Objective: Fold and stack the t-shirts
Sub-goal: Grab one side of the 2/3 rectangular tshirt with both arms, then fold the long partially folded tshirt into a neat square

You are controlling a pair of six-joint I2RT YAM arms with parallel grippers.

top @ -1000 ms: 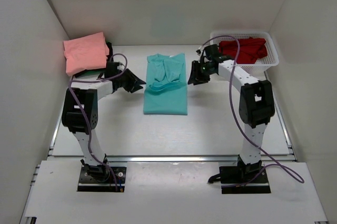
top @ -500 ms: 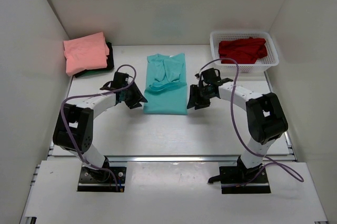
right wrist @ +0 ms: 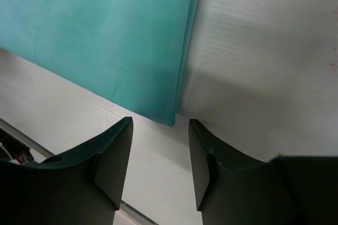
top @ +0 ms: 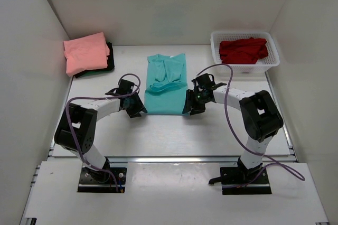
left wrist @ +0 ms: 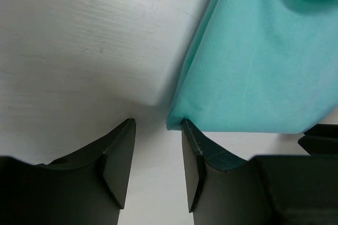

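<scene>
While both arms reach low over the white tabletop (top: 158,132), we see the teal t-shirt (top: 166,95) lying in the middle of it. The shirt is folded into a long narrow panel, with loose folds of cloth gathered over its far half.

We find the left gripper (left wrist: 158,124) at the shirt's near left corner, its jaws apart. In the left wrist view that corner touches the tip of the finger (left wrist: 193,156) on the cloth side, and reaches into the mouth of the gap between the two fingers.

The right gripper (right wrist: 160,124) sits at the near right corner, jaws likewise apart. The corner's point lies just at the mouth of the gap, and neither finger presses on it.

At the far left we see the salmon pink t-shirt (top: 85,52) folded on top of the very dark t-shirt (top: 104,66), of which only an edge shows. At the far right the red t-shirt (top: 242,49) lies crumpled inside the white mesh basket (top: 272,59).
</scene>
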